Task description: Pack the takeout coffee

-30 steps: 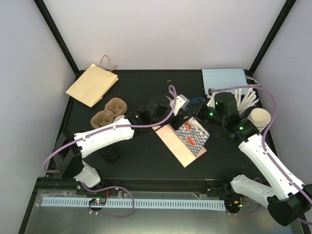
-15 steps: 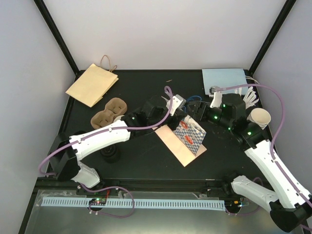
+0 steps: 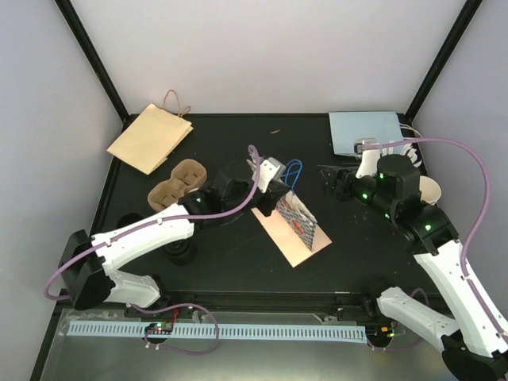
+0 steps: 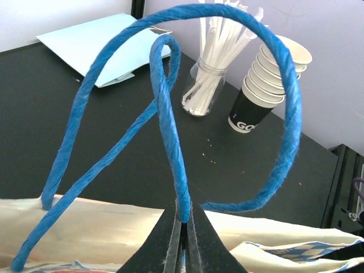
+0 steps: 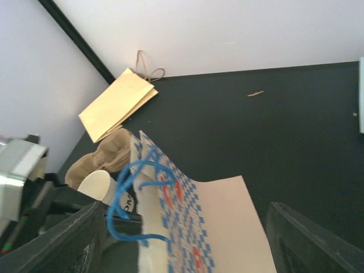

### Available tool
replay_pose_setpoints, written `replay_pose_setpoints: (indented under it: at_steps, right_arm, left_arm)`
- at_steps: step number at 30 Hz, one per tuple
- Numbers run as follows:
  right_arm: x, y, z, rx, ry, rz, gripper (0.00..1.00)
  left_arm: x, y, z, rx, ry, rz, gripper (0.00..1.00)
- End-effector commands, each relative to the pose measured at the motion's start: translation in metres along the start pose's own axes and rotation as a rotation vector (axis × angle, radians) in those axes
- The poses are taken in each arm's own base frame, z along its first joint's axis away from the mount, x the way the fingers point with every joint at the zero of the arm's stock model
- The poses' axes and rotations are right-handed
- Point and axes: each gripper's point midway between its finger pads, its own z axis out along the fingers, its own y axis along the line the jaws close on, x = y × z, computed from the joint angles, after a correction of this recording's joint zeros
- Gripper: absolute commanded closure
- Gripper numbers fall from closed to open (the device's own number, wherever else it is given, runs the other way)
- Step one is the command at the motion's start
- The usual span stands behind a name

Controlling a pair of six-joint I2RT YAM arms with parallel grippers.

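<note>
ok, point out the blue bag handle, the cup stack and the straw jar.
blue bag handle (image 4: 170,131), left wrist view, middle strand
cup stack (image 4: 267,85), left wrist view, rims mid-stack
straw jar (image 4: 200,94), left wrist view, glass wall

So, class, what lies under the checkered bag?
A flat tan sheet shows beneath the checkered bag, sticking out toward the arms. Anything else under the bag is covered.

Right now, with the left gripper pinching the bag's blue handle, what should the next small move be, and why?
Probably bring the right gripper in to take the other handle. The left gripper is shut on one handle, the bag looks nearly flat at its mouth, and the right gripper is open and apart from the bag. Pulling both handles apart should open it.
</note>
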Motion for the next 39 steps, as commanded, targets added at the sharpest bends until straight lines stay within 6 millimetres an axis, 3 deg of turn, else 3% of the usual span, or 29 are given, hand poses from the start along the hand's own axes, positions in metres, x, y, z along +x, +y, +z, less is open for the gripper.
replay_pose_setpoints:
  at_steps: [1, 4, 9, 15, 19, 27, 39]
  right_arm:
    - [0.01, -0.026, -0.006, 0.128, 0.005, -0.025, 0.21]
    - [0.03, -0.039, 0.0, 0.17, 0.055, -0.019, 0.21]
    - [0.058, -0.045, 0.005, 0.144, 0.091, -0.01, 0.21]
    - [0.08, -0.034, 0.015, 0.045, 0.161, -0.056, 0.22]
    - [0.091, -0.015, 0.023, -0.078, 0.226, -0.07, 0.23]
    - [0.088, 0.009, 0.029, -0.196, 0.275, -0.079, 0.25]
    - [0.089, 0.017, 0.026, -0.218, 0.299, -0.12, 0.26]
  left_arm:
    - [-0.021, 0.003, -0.019, 0.001, -0.088, -0.018, 0.98]
    - [-0.029, 0.002, -0.03, 0.02, -0.111, -0.018, 0.98]
    - [-0.033, -0.003, -0.039, 0.065, -0.121, 0.001, 0.98]
    - [-0.03, -0.008, -0.043, 0.101, -0.105, 0.037, 0.98]
    - [-0.026, -0.008, -0.044, 0.101, -0.09, 0.051, 0.98]
    - [-0.025, -0.01, -0.046, 0.109, -0.078, 0.062, 0.99]
    - [-0.023, -0.009, -0.044, 0.107, -0.069, 0.062, 0.98]
